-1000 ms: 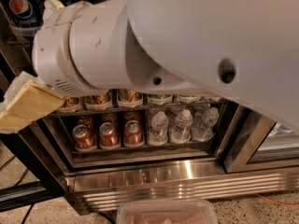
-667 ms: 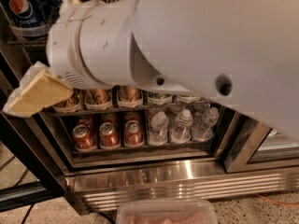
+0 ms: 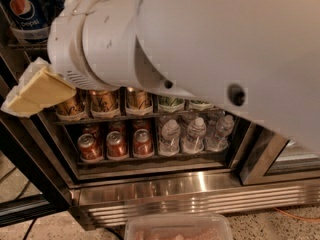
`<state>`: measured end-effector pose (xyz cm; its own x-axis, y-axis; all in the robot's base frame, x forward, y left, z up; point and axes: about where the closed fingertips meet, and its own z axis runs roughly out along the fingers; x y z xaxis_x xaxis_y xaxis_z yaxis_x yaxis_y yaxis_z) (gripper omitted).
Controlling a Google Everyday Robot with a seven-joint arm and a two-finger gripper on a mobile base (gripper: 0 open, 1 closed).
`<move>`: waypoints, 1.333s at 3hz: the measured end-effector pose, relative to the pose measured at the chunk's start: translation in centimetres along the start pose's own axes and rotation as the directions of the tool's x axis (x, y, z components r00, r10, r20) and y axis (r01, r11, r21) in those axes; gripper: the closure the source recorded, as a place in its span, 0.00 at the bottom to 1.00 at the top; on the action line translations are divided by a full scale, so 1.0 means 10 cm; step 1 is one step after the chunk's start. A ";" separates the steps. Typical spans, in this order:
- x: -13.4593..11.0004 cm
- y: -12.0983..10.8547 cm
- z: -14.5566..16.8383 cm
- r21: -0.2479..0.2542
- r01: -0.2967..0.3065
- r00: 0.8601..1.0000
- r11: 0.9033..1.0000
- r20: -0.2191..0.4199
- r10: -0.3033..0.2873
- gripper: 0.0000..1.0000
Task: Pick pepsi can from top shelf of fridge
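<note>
Since a second ago the gripper [image 3: 36,91] has climbed. Its tan, plastic-wrapped tip then hung level with the bronze-gold cans [image 3: 105,103] and now sits a little higher, close under the white collar of the arm [image 3: 150,39]. The arm has swung up and to the right with it and now hides most of the upper part of the fridge [image 3: 200,196]. The drinks have not moved. The jaws are spread.

The pepsi can [image 3: 24,10] stands above the jaws, well apart from them, in the upper left corner. It is dark blue, with the round red-white-blue mark and the word pepsi on its side. It sits behind a clear cup-like stop at the front of the top shelf [image 3: 20,44], of which only a short strip shows.

Just right of the jaws and slightly lower, a wire rack [image 3: 100,120] carries three bronze-gold cans upright in clear front cups. Further right on it stand green cans [image 3: 171,103], their tops hidden by the arm. Below the jaws and to the right, the lower rack [image 3: 150,159] holds red cans [image 3: 116,145] in three lanes, and beside them clear water bottles [image 3: 195,134] with white caps. At the bottom edge lies a clear plastic tub [image 3: 177,228]; its pinkish contents are too blurred to name.
</note>
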<state>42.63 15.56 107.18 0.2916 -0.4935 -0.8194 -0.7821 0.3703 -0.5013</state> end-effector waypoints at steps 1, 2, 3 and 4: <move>0.00 0.00 0.00 0.000 0.000 1.000 1.000 0.000 0.000 0.00; 0.00 0.00 0.00 0.000 0.000 1.000 1.000 0.000 0.000 0.00; 0.07 -0.20 -0.01 0.118 -0.012 1.000 0.993 -0.008 0.013 0.00; 0.07 -0.20 -0.01 0.118 -0.012 1.000 0.993 -0.008 0.013 0.00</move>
<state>44.38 14.37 107.63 0.2770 -0.4954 -0.8233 -0.7147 0.4665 -0.5212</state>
